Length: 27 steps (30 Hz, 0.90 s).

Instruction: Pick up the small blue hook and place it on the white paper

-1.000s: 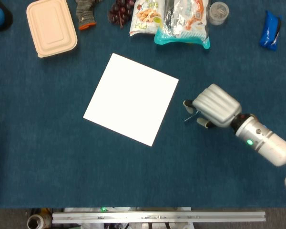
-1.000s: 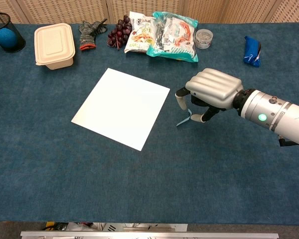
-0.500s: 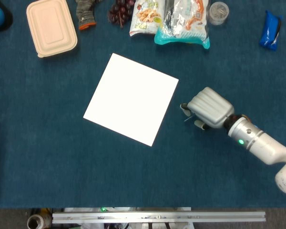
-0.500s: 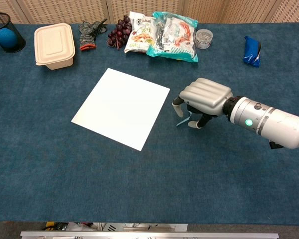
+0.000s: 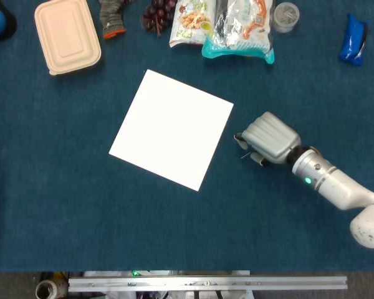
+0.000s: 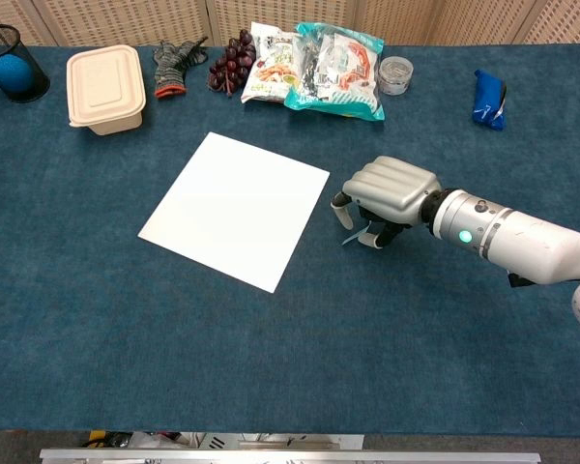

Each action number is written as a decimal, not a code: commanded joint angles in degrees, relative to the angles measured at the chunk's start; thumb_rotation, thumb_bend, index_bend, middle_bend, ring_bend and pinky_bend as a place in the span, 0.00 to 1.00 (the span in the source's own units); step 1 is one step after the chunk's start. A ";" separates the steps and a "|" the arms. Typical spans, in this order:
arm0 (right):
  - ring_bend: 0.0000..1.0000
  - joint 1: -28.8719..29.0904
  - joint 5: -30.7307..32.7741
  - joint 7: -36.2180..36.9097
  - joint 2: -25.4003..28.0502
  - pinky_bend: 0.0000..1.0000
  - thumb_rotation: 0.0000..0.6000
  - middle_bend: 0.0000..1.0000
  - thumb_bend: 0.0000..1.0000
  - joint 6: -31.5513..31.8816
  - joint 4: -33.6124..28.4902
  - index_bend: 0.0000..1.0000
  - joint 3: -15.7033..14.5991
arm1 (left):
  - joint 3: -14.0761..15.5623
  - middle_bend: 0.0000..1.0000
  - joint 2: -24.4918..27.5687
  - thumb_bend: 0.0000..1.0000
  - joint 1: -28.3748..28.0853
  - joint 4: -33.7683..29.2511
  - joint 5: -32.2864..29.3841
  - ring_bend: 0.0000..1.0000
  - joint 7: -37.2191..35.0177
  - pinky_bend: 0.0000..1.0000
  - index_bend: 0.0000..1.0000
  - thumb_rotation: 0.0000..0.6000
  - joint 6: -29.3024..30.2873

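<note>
Your right hand (image 6: 387, 191) has its fingers (image 6: 340, 208) curled down around the small blue hook (image 6: 357, 235). The hook is a thin, pale-blue bent strip, its tip poking out below, just right of the white paper (image 6: 237, 208).

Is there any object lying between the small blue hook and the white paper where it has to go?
Nothing visible does. The small light-blue hook is under the right hand, just right of the square white paper. Only bare blue tablecloth lies between them.
</note>
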 commanded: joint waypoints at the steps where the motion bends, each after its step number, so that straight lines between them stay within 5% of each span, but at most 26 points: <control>1: 1.00 0.15 0.20 0.10 -0.28 1.00 1.00 1.00 0.31 0.02 0.34 0.53 -0.13 | -0.01 0.29 0.00 0.36 0.05 0.05 -0.02 0.29 -0.08 0.22 0.29 1.00 0.03; 27: 1.00 0.82 2.58 -0.68 -1.07 1.00 1.00 1.00 0.34 1.73 -0.07 0.62 -0.38 | 0.11 0.28 -0.21 0.36 0.63 1.42 0.10 0.29 -1.65 0.22 0.29 1.00 0.21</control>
